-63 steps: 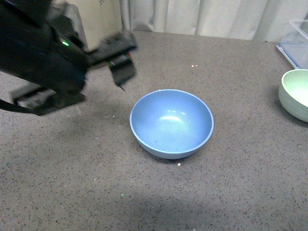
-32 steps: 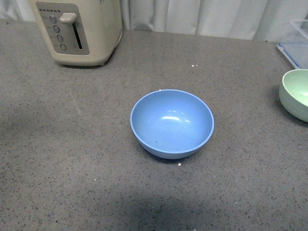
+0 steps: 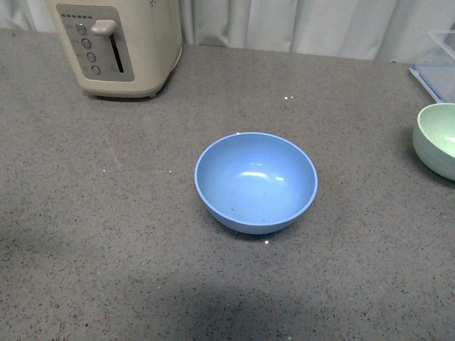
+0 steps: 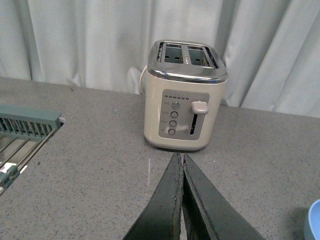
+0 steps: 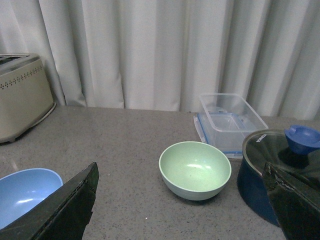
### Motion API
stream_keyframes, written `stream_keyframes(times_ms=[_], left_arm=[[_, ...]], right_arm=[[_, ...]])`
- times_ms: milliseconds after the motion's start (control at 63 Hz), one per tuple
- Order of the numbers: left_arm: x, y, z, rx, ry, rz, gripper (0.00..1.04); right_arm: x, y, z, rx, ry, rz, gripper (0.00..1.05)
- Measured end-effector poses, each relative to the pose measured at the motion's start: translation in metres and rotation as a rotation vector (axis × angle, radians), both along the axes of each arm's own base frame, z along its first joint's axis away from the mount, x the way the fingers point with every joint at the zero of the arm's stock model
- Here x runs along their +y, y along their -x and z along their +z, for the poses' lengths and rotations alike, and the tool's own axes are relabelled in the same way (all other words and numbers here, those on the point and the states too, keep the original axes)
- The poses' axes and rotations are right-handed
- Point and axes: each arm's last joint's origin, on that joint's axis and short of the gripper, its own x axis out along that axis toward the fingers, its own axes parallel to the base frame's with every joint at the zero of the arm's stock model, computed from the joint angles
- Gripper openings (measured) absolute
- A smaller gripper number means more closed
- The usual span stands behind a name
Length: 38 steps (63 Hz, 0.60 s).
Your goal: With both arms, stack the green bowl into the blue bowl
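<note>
Gone from our front view is the left arm, which crossed it a second ago. We see the toaster [image 3: 121, 46] at the back left of the counter [image 3: 106, 249], the blue bowl [image 3: 256, 182] upright in the middle, and the green bowl [image 3: 435, 138] well apart at the right edge. Our left gripper [image 4: 182, 160] has its jaws pressed together on nothing. Our right gripper [image 5: 180, 170] has its jaws spread wide, facing the green bowl.

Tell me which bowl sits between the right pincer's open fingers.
The green bowl, centred ahead of the right pincer beside the clear container; the blue bowl lies aside, partly hidden behind one finger.
</note>
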Motion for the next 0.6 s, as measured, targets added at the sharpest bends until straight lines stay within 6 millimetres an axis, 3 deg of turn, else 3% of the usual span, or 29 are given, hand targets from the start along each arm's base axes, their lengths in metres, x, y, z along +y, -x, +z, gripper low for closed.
stream_keyframes(times_ms=[127,603], left_arm=[[0.000,0.011,-0.008,0.029,-0.002,0.000,0.04],[0.000,0.040,0.001,-0.002,-0.005,0.000,0.04]], right_arm=[[0.000,0.000,0.000,0.000,0.000,0.000,0.96],[0.000,0.000,0.000,0.000,0.000,0.000,0.96]])
